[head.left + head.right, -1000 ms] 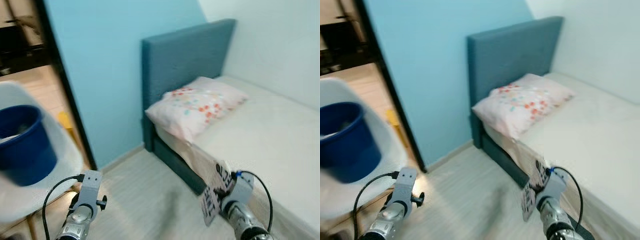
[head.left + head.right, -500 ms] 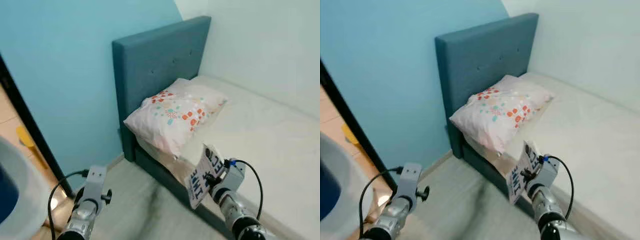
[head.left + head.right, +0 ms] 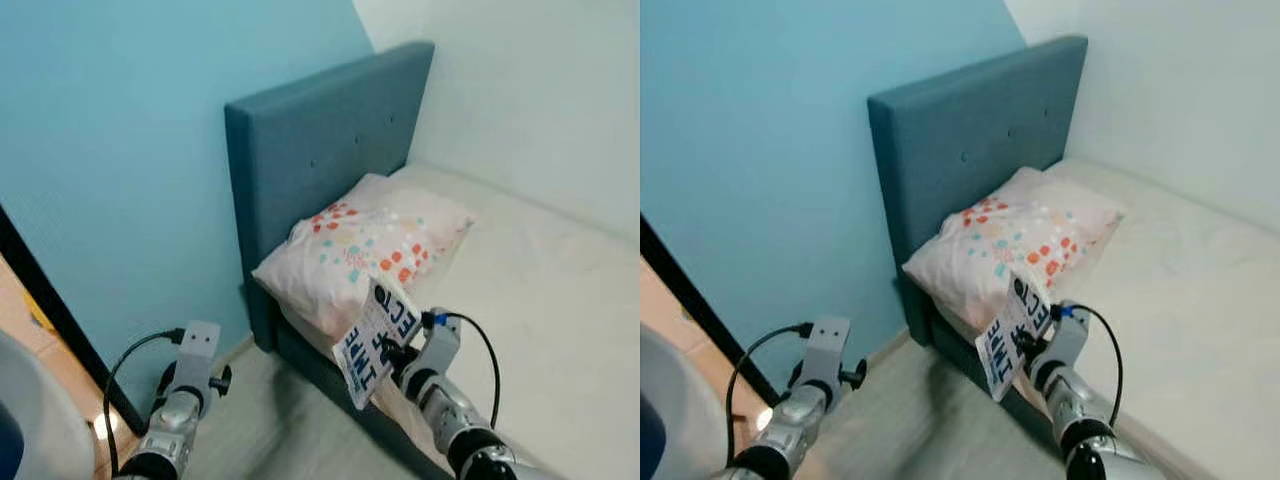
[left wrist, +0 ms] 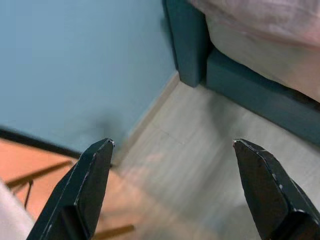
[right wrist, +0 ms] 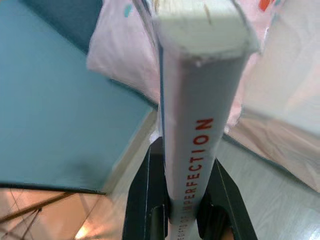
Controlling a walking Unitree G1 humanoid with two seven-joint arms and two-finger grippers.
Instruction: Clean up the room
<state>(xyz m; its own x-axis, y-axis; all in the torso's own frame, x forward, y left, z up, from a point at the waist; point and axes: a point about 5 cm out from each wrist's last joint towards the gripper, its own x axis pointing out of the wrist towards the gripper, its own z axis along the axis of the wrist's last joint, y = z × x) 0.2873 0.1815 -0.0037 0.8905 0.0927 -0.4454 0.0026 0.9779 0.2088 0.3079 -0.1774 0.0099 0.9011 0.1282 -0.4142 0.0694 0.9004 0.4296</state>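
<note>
One book (image 3: 375, 342), white with dark lettering. One pillow (image 3: 365, 245), flower-printed, on one bed (image 3: 530, 290) with one blue headboard (image 3: 320, 150). Two grippers: the right gripper (image 5: 182, 210) with its two black fingers pressed on the book's sides, and the left gripper (image 4: 172, 185) with its two fingers (image 4: 90, 185) spread over the floor (image 4: 200, 170). One black cable on each arm.
</note>
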